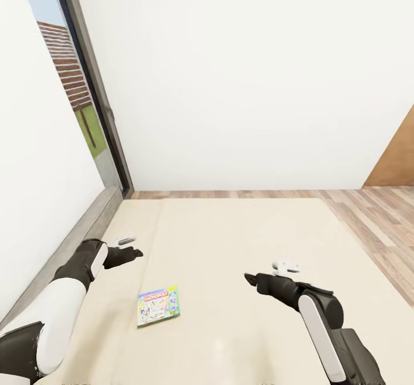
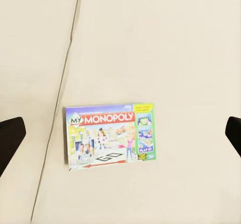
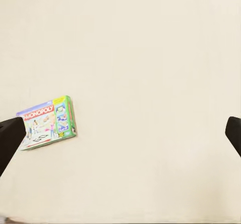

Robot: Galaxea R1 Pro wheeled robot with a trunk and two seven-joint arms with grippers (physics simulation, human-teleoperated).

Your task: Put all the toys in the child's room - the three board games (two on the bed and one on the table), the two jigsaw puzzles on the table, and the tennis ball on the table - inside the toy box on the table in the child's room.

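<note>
1 Monopoly board game (image 1: 158,305) lies flat on the bed (image 1: 241,229), nearer its left edge. Left pincer (image 1: 135,252) and right pincer (image 1: 248,279) both hover wide, holding nothing.

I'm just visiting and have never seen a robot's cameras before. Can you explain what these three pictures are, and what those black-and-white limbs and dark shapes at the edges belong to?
All three are simulated renders from one wheeled robot with two arms. The big picture comes from a camera on its head, looking down over both arms stretched above a cream bed. The left end effector and right end effector tip those limbs. The two smaller pictures come from cameras at the wrists, looking along each end effector's two fingers; the dark shapes at the edges are those fingers, spread wide, so both are open and hold nothing. On the bed lies one flat board game, cover up, reading "My Monopoly". It sits nearer the left arm. Beyond the bed are a white wall, plank floor and a window.
</note>
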